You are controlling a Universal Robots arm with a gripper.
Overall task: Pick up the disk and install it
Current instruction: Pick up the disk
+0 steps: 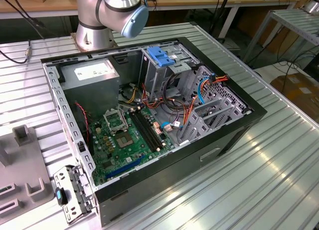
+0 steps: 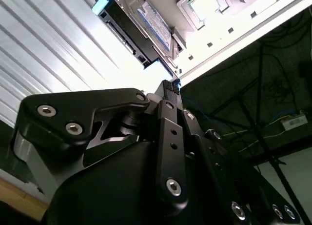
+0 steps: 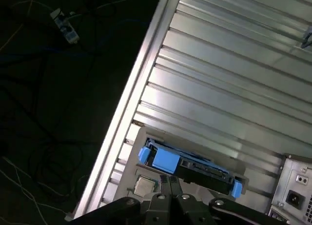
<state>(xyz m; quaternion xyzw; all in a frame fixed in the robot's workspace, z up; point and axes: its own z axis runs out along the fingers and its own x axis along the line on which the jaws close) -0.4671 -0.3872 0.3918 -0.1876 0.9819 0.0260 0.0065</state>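
Observation:
The disk point(image 3: 195, 170) stands on its long edge in a grey holder point(image 3: 141, 137) near the ribbed table's edge point(image 3: 131, 98). It is a dark-sided drive with blue plastic rails at its ends. In the second wrist view the disk point(image 2: 146, 25) shows its silver face with a white and blue label. My gripper point(image 3: 170, 183) hangs just short of the disk, with its narrow black fingers point(image 3: 164, 191) close together and nothing between them. In the second wrist view the gripper point(image 2: 170, 86) ends a short gap away from the disk's near edge.
An open computer case point(image 1: 239, 135) lies on the table, with a drive cage holding a blue bracket point(image 1: 160, 55) and a grey box with a white label point(image 1: 92, 73). The arm's base point(image 1: 109, 15) stands behind it. A small chip point(image 3: 144, 186) and a socketed metal box point(image 3: 295, 191) lie beside the disk.

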